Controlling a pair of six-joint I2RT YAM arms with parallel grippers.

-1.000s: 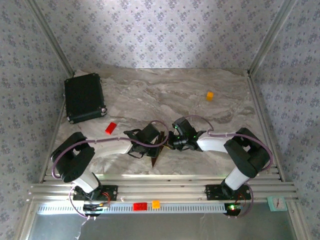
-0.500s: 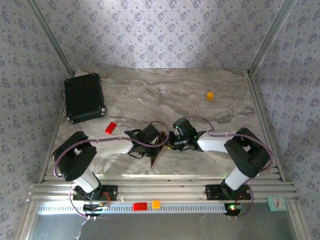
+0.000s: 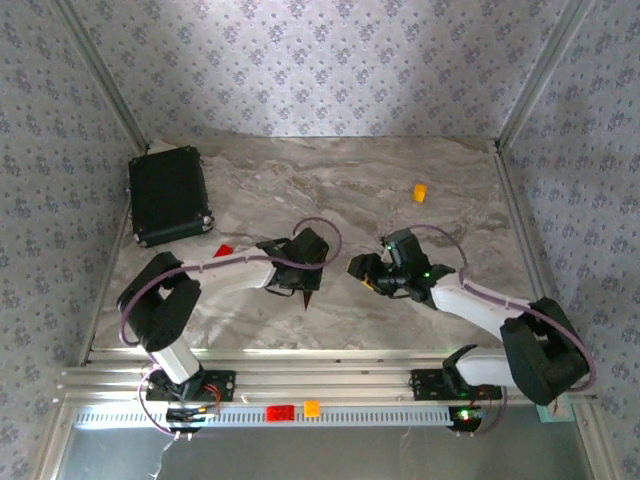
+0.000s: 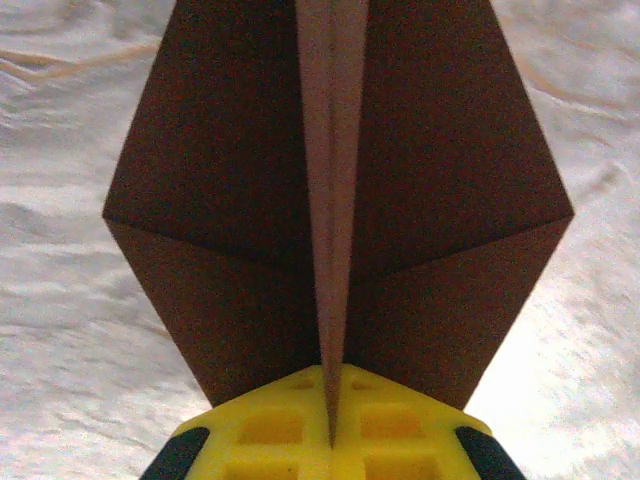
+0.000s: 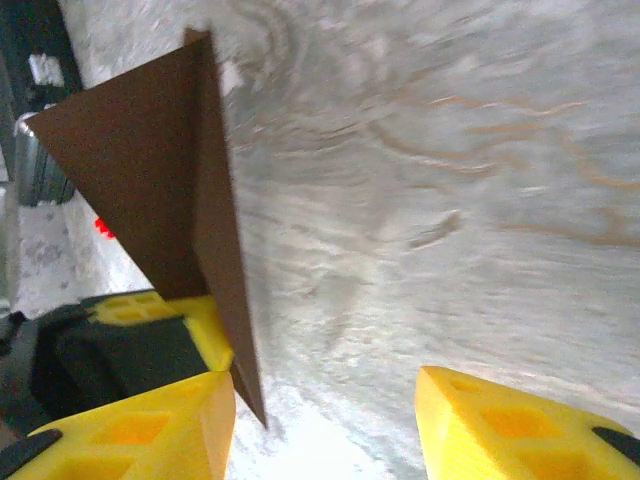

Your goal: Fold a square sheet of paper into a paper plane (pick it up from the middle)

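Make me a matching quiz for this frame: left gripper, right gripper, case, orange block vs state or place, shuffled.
Things:
1. left gripper
2. right gripper
3. case
4. orange block

States and places:
A. back left, lying flat
B. shut on the paper
C. back right, alone
D. open, holding nothing

Pairs: 1-B, 2-D, 3-A, 4-C

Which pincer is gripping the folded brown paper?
The left pincer, shut on the folded brown paper at its crease; the right pincer is open, holding nothing.
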